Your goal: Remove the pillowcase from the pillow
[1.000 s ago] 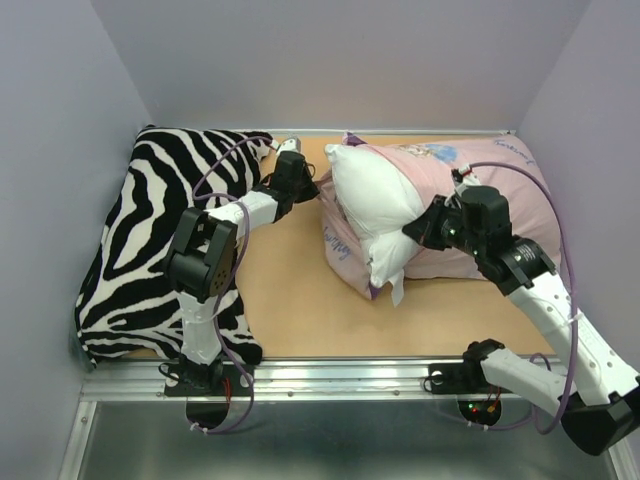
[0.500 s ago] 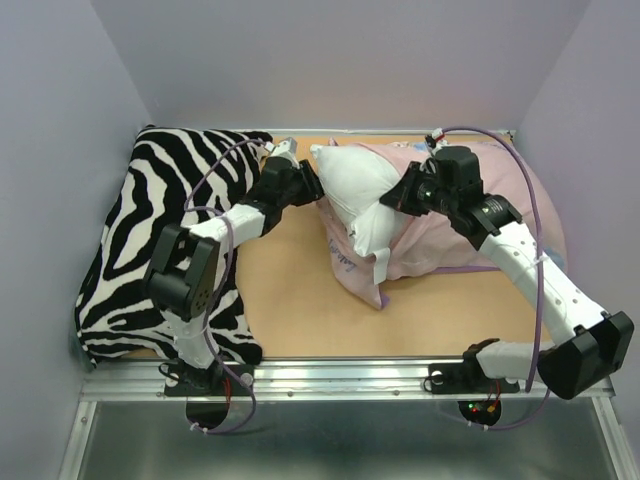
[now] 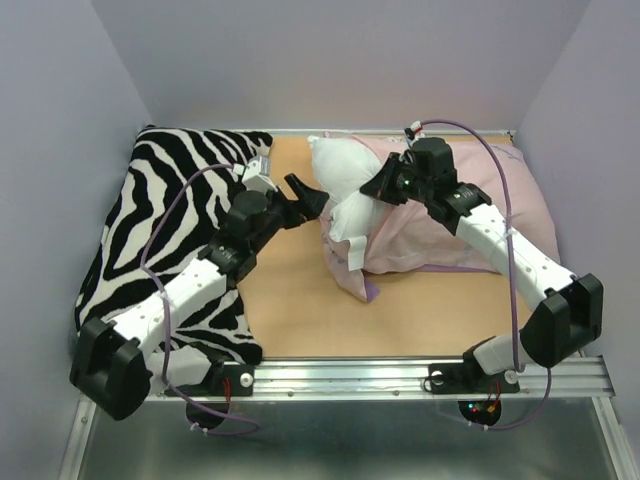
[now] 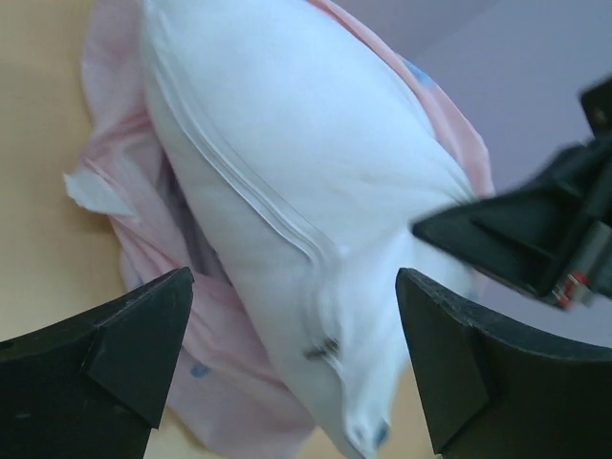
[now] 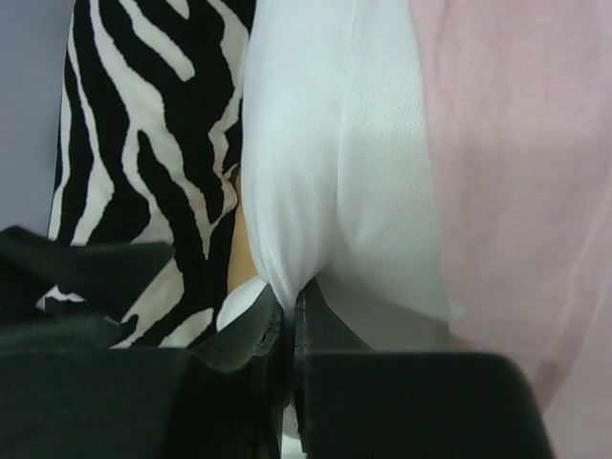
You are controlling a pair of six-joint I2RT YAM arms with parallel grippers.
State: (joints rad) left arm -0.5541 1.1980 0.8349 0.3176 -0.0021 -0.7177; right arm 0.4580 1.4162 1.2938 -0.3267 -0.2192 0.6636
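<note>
Top external view, left to right: zebra-striped pillow along the left wall, untouched; left tool with jaws apart, gripping nothing, just beside the white pillow; right tool pinched shut on a fold of that pillow's white fabric, as confirmed in the right wrist view. Judged roughly halfway: left end of the white pillow bared and out of the pillowcase, right part inside, yet to be drawn free. Pillowcase pale pink, slack and rumpled on the counter, purple edge at the front.
</note>
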